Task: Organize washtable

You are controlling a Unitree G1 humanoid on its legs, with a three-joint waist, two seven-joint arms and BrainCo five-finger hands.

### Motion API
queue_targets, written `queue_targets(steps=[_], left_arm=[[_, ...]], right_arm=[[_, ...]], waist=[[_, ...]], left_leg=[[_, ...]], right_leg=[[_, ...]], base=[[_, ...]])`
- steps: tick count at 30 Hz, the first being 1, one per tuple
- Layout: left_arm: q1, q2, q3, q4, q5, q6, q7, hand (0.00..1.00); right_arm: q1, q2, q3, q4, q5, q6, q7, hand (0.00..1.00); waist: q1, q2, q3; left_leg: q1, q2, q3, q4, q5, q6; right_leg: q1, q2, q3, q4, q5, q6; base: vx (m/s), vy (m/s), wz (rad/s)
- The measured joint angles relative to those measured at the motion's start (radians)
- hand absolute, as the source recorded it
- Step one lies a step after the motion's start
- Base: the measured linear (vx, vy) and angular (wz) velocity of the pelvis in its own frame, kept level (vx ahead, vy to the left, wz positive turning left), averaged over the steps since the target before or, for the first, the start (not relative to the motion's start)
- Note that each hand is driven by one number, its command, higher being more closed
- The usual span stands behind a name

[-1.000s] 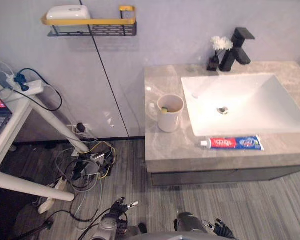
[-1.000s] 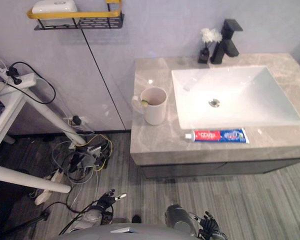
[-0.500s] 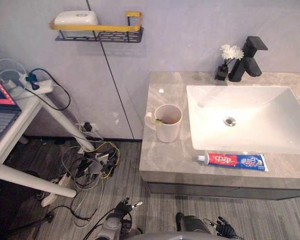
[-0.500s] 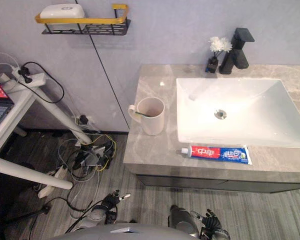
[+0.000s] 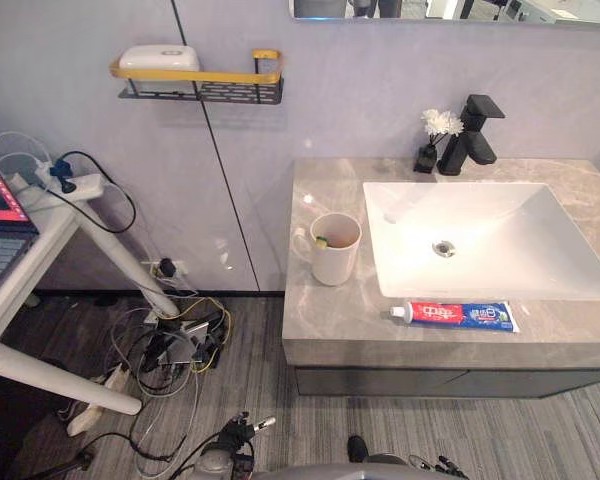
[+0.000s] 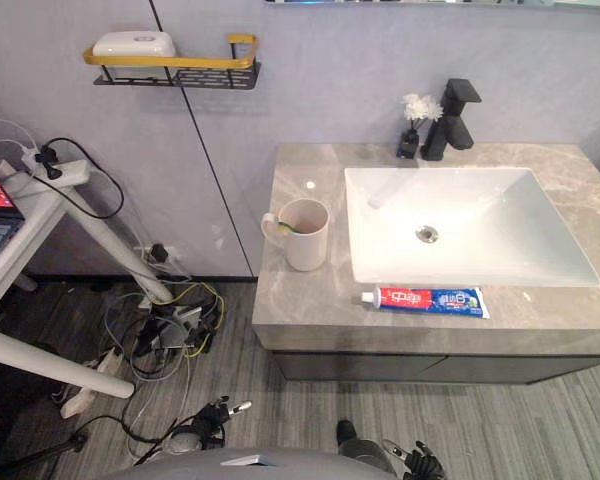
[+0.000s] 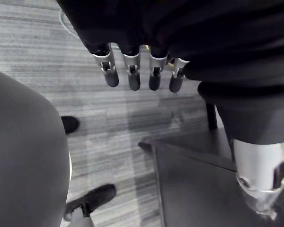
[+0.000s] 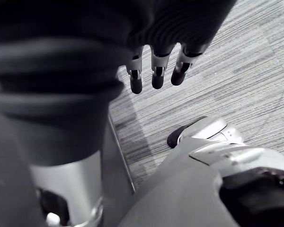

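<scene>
left hand and right hand hang loose, empty; toothpaste on the counter looks light and squashy, best pinched mid-body

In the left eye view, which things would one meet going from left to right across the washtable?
White mug → vase of flowers → black faucet. The sink and the toothpaste tube overlap these, so they are left out.
</scene>
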Motion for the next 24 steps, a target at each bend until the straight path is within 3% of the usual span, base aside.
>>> queue_targets(steps=[8,11,15,19,20,23,24], left_arm=[[0.004,0.023,0.015,-0.003,-0.001,-0.001,-0.002,0.0],[-0.012,0.035,0.023,-0.022,-0.001,-0.007,-0.001,0.0],[-0.028,0.034,0.052,-0.026,0.0,-0.011,-0.001,0.0],[-0.025,0.039,0.12,-0.032,0.0,-0.01,0.002,0.0],[-0.022,0.038,0.128,-0.032,0.0,-0.007,0.004,0.0],[0.004,0.068,0.126,-0.043,0.0,-0.007,0.004,0.0],[0.018,0.079,0.125,-0.043,0.0,-0.005,0.005,0.0]], right_arm=[[-0.008,0.025,-0.076,0.005,0.037,0.017,0.011,0.0],[-0.028,0.032,-0.107,0.005,0.045,0.017,0.011,0.0],[-0.05,0.024,-0.111,0.003,0.111,0.012,0.009,0.0],[-0.053,0.019,-0.14,0.002,0.115,0.01,0.01,0.0],[-0.055,0.014,-0.147,-0.002,0.114,0.013,0.009,0.0],[-0.051,0.018,-0.148,-0.001,0.114,0.015,0.01,0.0],[-0.047,0.025,-0.147,-0.001,0.114,0.015,0.011,0.0]], waist=[[0.0,-0.029,-0.017],[-0.008,-0.028,-0.013],[-0.009,0.002,0.01],[-0.003,0.034,0.029],[-0.002,0.044,0.036],[0.007,0.028,0.032],[0.01,0.012,0.022]], left_leg=[[-0.046,-0.004,0.057,0.023,-0.036,0.007],[-0.102,-0.001,0.064,0.079,-0.052,0.007],[-0.142,0.007,0.081,0.163,-0.068,0.024],[-0.131,0.038,0.082,0.197,-0.078,0.037],[-0.127,0.046,0.084,0.197,-0.082,0.043],[-0.106,0.053,0.081,0.22,-0.103,0.012],[-0.102,0.053,0.081,0.238,-0.113,-0.006]], right_leg=[[-0.051,0.002,0.052,-0.031,0.016,0.015],[-0.095,0.003,0.063,-0.031,0.056,0.039],[-0.128,0.008,0.069,0.038,0.08,0.044],[-0.17,0.033,0.055,0.156,0.088,0.023],[-0.202,0.028,0.043,0.239,0.055,-0.02],[-0.236,-0.042,0.064,0.366,0.026,-0.007],[-0.226,-0.07,0.078,0.344,0.014,0.025]], base=[[0.12,0.021,-0.19],[0.1,0.065,-0.09],[0.05,0.091,-0.08],[-0.01,0.091,0.09],[0.02,0.065,0.12],[0.02,-0.045,0.05],[0.01,-0.188,-0.03]])
